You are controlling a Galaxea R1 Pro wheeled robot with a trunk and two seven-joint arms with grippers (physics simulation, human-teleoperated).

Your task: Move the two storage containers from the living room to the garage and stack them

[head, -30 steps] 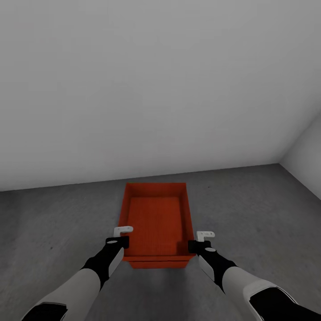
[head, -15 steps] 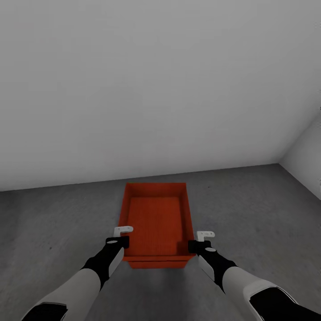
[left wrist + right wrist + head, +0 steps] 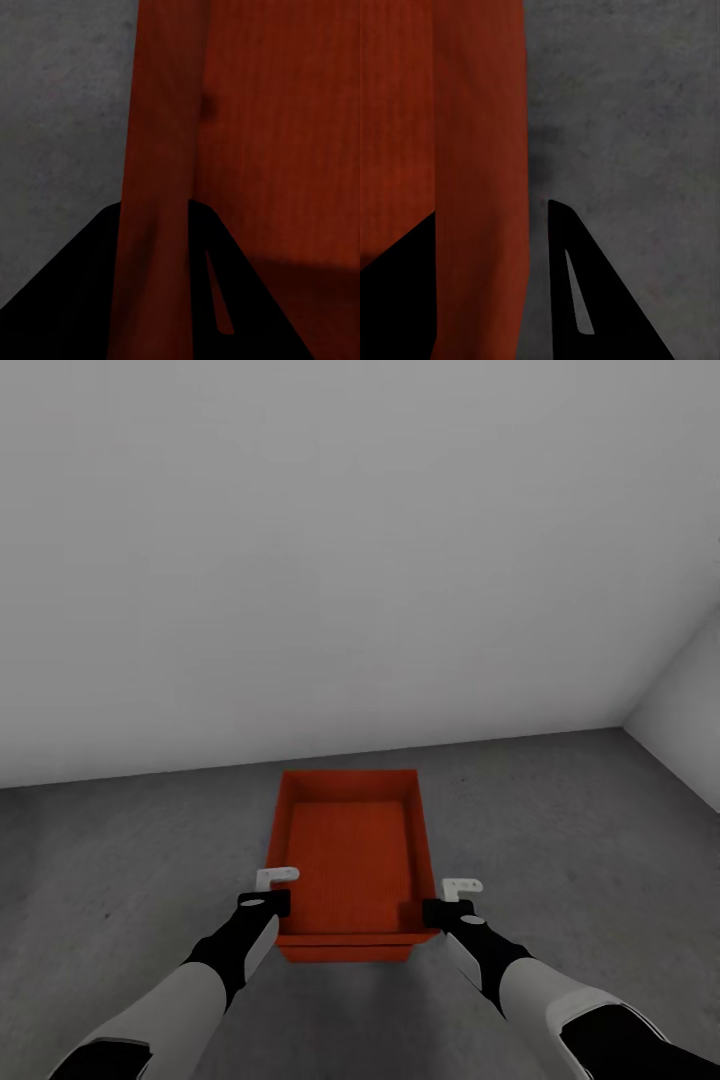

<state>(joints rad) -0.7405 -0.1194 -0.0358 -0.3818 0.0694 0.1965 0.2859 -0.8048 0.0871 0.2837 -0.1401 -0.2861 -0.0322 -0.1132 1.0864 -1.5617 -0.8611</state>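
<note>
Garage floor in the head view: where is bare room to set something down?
Bare concrete floor lies left of the container to the picture's edge, and right of it toward the corner wall. A narrower strip runs between container and back wall. It is crowded only where the left gripper and right gripper straddle its side walls.

The storage container (image 3: 247,150) wall (image 3: 157,225) runs between the left gripper's (image 3: 154,285) 2 fingers (image 3: 240,300), cut off by the frame. The fingers' pads there are hidden.

Dim, flat, diffuse render lighting; no glare. Soft shadows inside container (image 3: 350,850) and on floor (image 3: 560,830). Head view sharp; wrist views close, slightly soft, fingers (image 3: 577,300) silhouetted black.
</note>
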